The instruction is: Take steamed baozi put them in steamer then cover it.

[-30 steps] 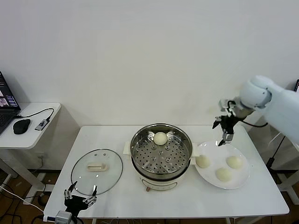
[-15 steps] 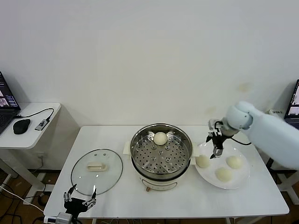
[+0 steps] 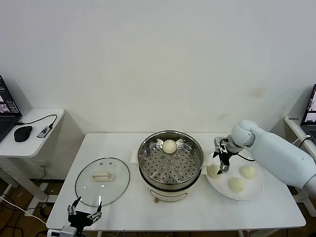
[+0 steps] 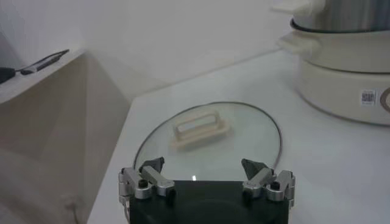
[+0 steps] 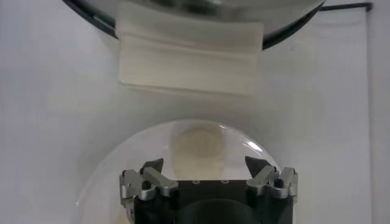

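The steel steamer stands mid-table with one baozi on its perforated tray. Three more baozi lie on a white plate to its right. My right gripper hangs open just over the plate's baozi nearest the steamer. In the right wrist view that baozi lies between and beyond the spread fingers of the right gripper, untouched. The glass cover lies flat left of the steamer. My left gripper waits open at the table's front edge near the cover.
A side table at the left holds a mouse and a cable. The steamer's white side handle sits close to the plate. The cooker base stands to the right of the cover.
My right gripper has come down and leftward from above the plate's far edge to just over the baozi nearest the steamer. The left gripper has sunk slightly.
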Controlling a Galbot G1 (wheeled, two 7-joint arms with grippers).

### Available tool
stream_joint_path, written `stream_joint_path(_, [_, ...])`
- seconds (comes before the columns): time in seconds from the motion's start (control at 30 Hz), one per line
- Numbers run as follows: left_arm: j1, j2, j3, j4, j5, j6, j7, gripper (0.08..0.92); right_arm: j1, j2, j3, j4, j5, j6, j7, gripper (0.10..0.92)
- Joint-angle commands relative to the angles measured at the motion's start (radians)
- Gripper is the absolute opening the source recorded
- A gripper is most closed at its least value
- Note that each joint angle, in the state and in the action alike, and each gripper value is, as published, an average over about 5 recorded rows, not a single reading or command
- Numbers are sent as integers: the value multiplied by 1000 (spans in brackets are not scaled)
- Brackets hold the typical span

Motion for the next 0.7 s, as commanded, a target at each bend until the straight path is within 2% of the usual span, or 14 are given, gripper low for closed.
stream_joint_path(0.03, [-1, 0, 1, 3, 1, 0, 0, 823, -30, 23, 17, -44, -30, 22, 17, 823])
stream_joint_path(0.7, [-7, 1, 6, 18, 4, -1, 0, 823, -44, 52, 23, -85, -46, 29, 27, 823])
